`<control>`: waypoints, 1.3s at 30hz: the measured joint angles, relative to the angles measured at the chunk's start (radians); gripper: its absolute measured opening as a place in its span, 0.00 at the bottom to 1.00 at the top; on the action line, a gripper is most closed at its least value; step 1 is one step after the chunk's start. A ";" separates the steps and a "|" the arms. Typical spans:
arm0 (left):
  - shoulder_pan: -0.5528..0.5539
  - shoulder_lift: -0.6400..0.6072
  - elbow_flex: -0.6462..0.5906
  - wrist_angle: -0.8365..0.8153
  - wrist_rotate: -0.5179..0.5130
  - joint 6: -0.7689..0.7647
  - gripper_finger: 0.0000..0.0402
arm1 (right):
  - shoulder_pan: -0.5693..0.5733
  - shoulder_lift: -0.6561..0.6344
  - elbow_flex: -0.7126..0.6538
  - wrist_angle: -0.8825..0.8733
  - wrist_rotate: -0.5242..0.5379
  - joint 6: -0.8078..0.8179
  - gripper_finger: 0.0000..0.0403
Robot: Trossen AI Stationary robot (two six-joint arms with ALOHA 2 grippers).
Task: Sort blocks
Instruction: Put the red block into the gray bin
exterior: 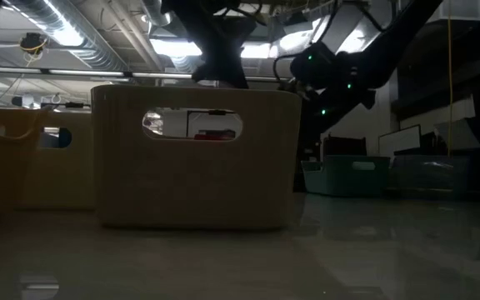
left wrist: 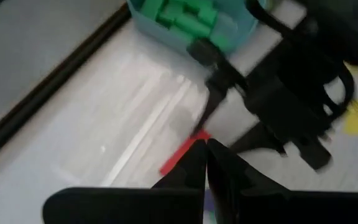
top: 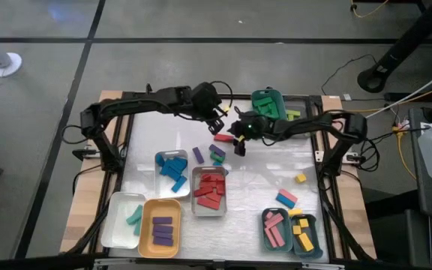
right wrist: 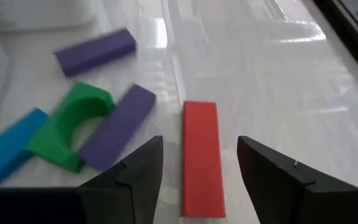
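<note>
A red block (right wrist: 201,155) lies flat on the white table, also visible in the high view (top: 223,138). My right gripper (right wrist: 199,142) hovers open just above it, one finger on each side, touching nothing. Beside it lie two purple blocks (right wrist: 114,127), a green arch-shaped block (right wrist: 73,121) and a blue block (right wrist: 8,152). My left gripper (left wrist: 204,149) is shut and empty, raised above the table at the far side (top: 217,118), with the red block (left wrist: 179,158) showing below it.
A green tray (top: 268,103) of green blocks stands at the far edge. Near-side trays hold blue (top: 172,169), red (top: 209,190), teal (top: 124,217), purple (top: 161,229), pink (top: 276,229) and yellow (top: 304,232) blocks. A loose yellow block (top: 300,178) and a pink-and-blue pair (top: 286,198) lie right.
</note>
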 joint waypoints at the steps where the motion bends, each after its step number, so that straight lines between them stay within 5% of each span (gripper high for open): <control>1: -0.006 0.000 0.000 -0.019 0.000 0.000 0.00 | -0.002 0.012 0.002 0.000 0.008 0.000 0.51; 19: -0.124 0.000 -0.011 -0.068 -0.015 0.035 0.00 | -0.003 0.186 0.093 -0.072 0.058 0.023 0.51; 28: -0.184 -0.069 -0.011 -0.096 -0.164 0.051 0.00 | -0.003 0.186 0.102 -0.116 0.007 0.055 0.31; 39: -0.277 -0.205 -0.011 -0.334 -0.310 -0.051 0.00 | -0.001 0.074 0.185 -0.301 0.006 0.051 0.31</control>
